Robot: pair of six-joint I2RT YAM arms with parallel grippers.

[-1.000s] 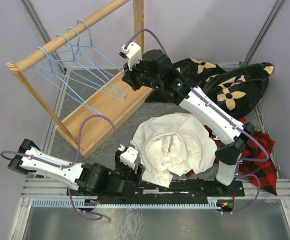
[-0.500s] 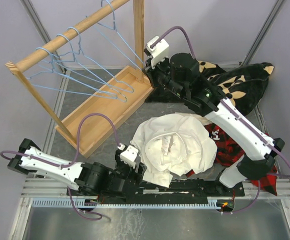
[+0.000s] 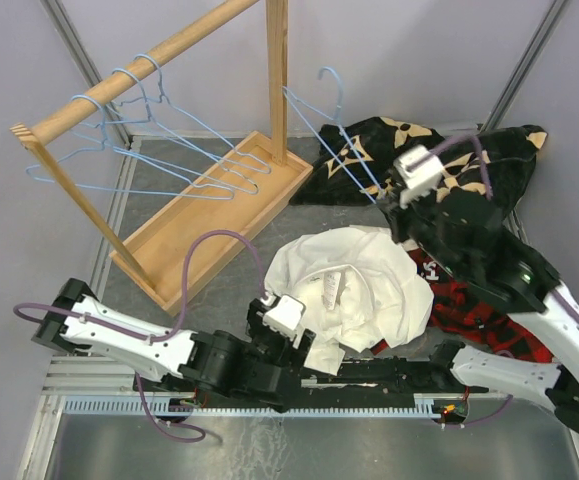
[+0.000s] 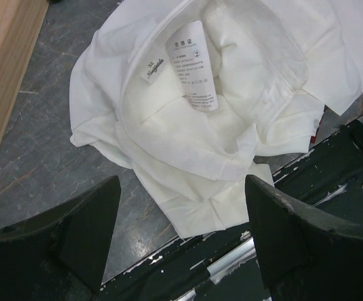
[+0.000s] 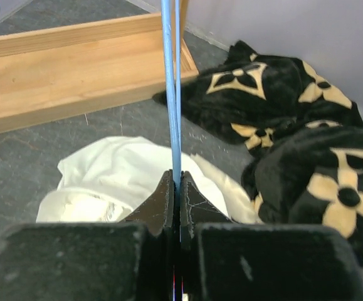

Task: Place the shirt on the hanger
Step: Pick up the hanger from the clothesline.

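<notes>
The cream-white shirt (image 3: 354,285) lies crumpled in the middle of the table, collar and inner labels facing up (image 4: 231,94). My right gripper (image 3: 394,205) is raised over the shirt's far right edge. Its jaws are shut (image 5: 176,179) on the wire of a light-blue hanger (image 5: 170,81). That hanger (image 3: 331,146) slants up and to the left, hook uppermost, free of the rail. My left gripper (image 4: 181,188) is open and raised by the shirt's near edge (image 3: 314,352). A corner of the shirt lies well below its fingers, untouched.
A wooden rack has its rail (image 3: 139,75) at the far left, with three more blue hangers (image 3: 169,150) on it, above its tray base (image 3: 199,220). A black flowered blanket (image 3: 469,170) lies at the far right, and a red plaid garment (image 3: 479,310) lies under the right arm.
My right arm has carried the hanger off the rack, rightwards and nearer, over the blanket. My left gripper has shifted right towards the shirt and opened a little wider.
</notes>
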